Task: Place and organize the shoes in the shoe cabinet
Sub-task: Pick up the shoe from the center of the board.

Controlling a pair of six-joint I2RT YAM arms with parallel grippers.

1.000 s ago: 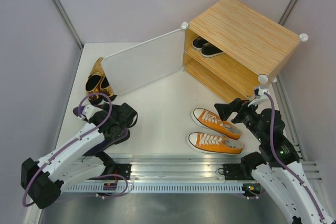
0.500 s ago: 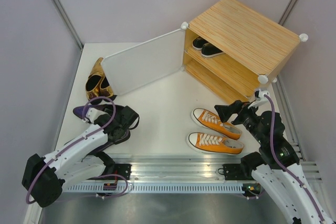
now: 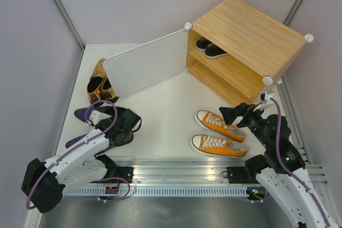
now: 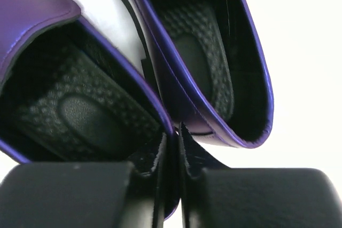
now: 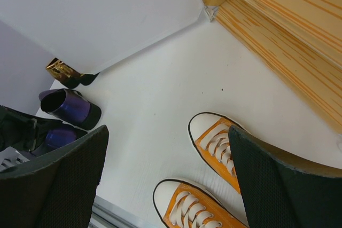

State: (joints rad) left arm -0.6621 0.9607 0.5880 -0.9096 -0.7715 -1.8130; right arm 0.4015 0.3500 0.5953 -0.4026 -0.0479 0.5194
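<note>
Two glossy purple loafers (image 4: 214, 68) lie side by side at the table's front left, one toe (image 3: 85, 114) showing past my left arm. My left gripper (image 3: 122, 126) is shut on the loafers' heel rim, a purple strip pinched between its fingers (image 4: 172, 137). Two orange sneakers (image 3: 220, 125) rest at front right. My right gripper (image 3: 228, 113) hangs open above them, holding nothing. The wooden shoe cabinet (image 3: 248, 33) stands at back right with black sneakers (image 3: 210, 47) on its upper shelf. Gold pumps (image 3: 99, 81) lie at the left.
The cabinet's white door (image 3: 147, 62) is swung open to the left and stands between the gold pumps and the cabinet mouth. The lower shelf (image 3: 214, 81) shows bare wood. A metal rail (image 3: 176, 177) runs along the near edge.
My left gripper has closed on the purple loafers' rim, and the left arm has shifted slightly. The right arm has barely moved.
</note>
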